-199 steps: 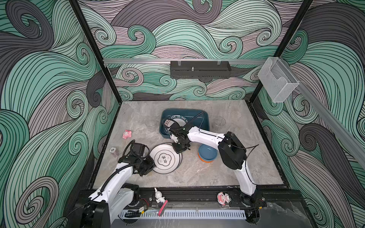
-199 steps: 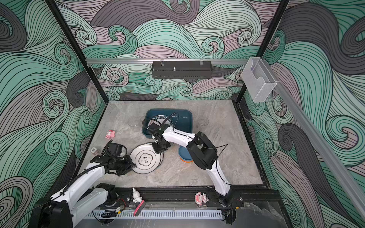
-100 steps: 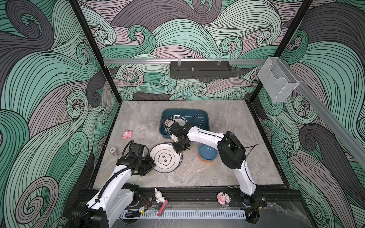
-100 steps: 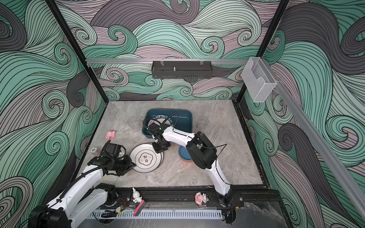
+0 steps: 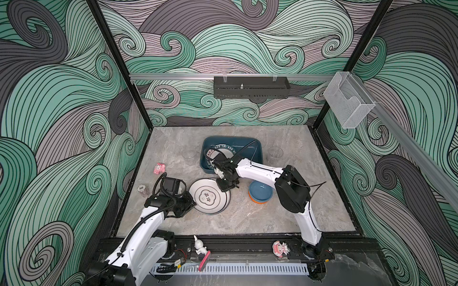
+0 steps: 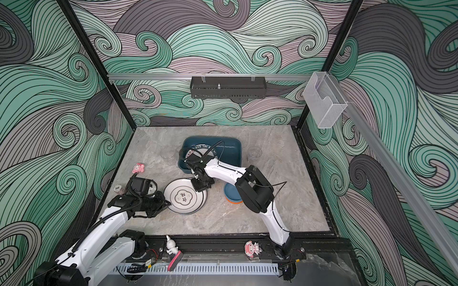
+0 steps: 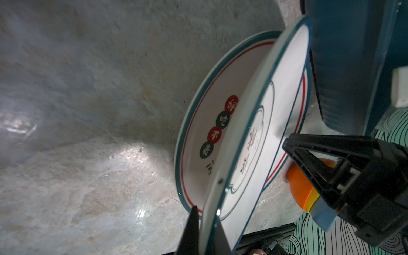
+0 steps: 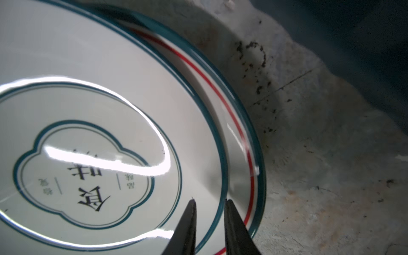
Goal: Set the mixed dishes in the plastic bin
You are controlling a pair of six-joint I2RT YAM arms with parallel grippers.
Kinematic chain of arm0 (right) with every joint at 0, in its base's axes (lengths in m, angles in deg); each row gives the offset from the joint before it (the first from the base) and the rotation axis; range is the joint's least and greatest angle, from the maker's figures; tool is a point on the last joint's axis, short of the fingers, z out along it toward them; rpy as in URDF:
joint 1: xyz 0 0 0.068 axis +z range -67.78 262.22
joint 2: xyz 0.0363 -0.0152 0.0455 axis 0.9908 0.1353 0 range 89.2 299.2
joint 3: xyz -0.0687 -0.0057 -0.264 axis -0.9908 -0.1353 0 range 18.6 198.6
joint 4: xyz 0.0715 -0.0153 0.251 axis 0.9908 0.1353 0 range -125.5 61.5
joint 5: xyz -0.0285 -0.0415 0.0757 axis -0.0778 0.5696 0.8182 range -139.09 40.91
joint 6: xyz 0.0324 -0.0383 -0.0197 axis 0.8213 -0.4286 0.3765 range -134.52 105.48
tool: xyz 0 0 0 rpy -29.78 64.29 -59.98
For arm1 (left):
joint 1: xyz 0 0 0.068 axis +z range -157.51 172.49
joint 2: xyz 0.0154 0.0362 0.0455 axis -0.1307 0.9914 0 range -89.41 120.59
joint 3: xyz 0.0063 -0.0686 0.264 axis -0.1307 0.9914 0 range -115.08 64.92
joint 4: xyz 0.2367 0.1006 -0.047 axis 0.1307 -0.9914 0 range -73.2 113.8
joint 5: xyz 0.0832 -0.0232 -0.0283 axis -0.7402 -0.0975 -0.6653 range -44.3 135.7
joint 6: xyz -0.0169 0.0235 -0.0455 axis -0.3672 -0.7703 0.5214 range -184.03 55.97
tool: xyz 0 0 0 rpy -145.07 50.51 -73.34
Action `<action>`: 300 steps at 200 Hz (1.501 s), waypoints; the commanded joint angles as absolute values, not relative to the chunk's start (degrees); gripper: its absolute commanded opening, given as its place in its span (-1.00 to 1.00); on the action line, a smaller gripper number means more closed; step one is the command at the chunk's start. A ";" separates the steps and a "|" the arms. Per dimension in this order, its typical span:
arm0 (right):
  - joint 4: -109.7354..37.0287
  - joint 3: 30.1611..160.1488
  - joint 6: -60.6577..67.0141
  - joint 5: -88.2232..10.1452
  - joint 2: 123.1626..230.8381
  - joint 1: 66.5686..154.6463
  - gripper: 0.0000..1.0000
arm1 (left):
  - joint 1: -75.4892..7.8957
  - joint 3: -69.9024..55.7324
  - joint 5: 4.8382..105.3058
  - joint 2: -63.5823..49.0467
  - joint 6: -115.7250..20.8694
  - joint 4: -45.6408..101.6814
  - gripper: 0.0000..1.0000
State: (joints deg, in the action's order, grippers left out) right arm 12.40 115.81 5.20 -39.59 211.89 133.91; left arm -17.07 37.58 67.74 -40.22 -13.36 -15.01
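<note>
Same build on both tbh: left arm [image 5: 148, 230] and right arm [image 5: 257, 170] have glossy white shell links, chunky black joint housings [image 5: 292, 195] and loose black cables [image 5: 135, 226] running off the wrists. The right gripper [image 8: 209, 220] has matte black, thin tapered fingers [image 8: 187, 229].

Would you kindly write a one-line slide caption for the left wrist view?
Left gripper clamps the rim of the top plate, tilted above a second plate; stacked bowls sit beyond.

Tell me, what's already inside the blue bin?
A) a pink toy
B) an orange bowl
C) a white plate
C: a white plate with letters around its rim lies inside the blue bin, while the stacked bowls and the pink toy sit outside it.
</note>
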 commanded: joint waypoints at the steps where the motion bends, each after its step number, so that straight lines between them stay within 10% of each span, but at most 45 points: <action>1: 12.58 114.94 6.02 -39.62 206.53 133.56 -0.49 | -17.22 35.07 67.03 -40.94 -12.79 -17.77 -1.00; 300: -14.56 87.86 23.61 -13.85 182.07 116.31 -0.24 | -18.89 26.63 82.04 -43.06 -4.24 -0.38 -1.00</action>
State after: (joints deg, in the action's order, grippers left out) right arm -11.86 88.51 21.79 -16.84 183.06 116.70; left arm -18.32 29.30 79.31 -42.65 -5.47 -5.41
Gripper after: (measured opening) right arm 0.386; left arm 0.069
